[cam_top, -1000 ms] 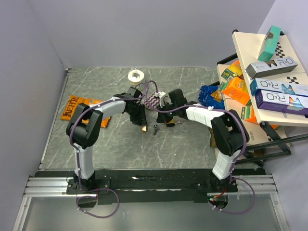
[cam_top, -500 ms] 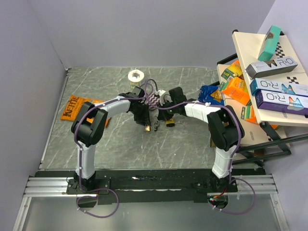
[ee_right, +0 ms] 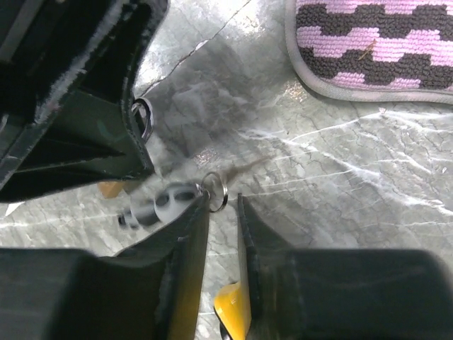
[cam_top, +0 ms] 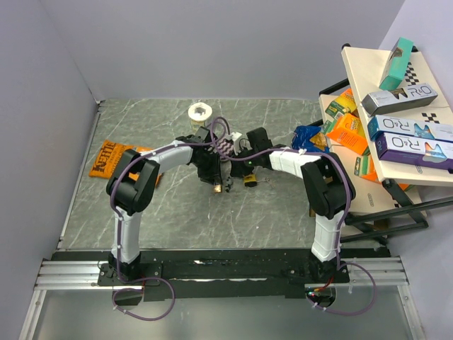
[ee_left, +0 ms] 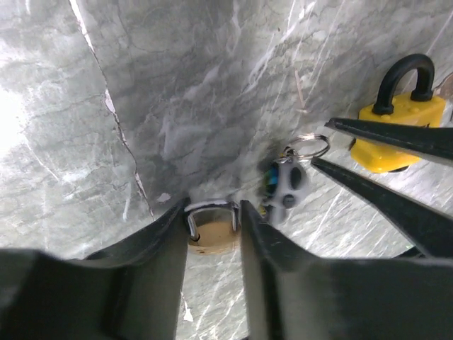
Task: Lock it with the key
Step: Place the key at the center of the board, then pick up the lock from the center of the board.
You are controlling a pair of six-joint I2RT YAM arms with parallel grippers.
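Opening both grippers is your step now. Your left gripper (ee_left: 212,209) is opening around the small padlock (ee_left: 211,237). The key (ee_left: 285,183) sits just beside it, with its ring at the tips of the right gripper (ee_right: 223,202). You cannot tell whether that gripper is holding the ring. Next, move the left gripper away from the padlock.

Orange chip bag (cam_top: 117,157) left; white roll (cam_top: 201,111) behind; boxes (cam_top: 410,134) right.
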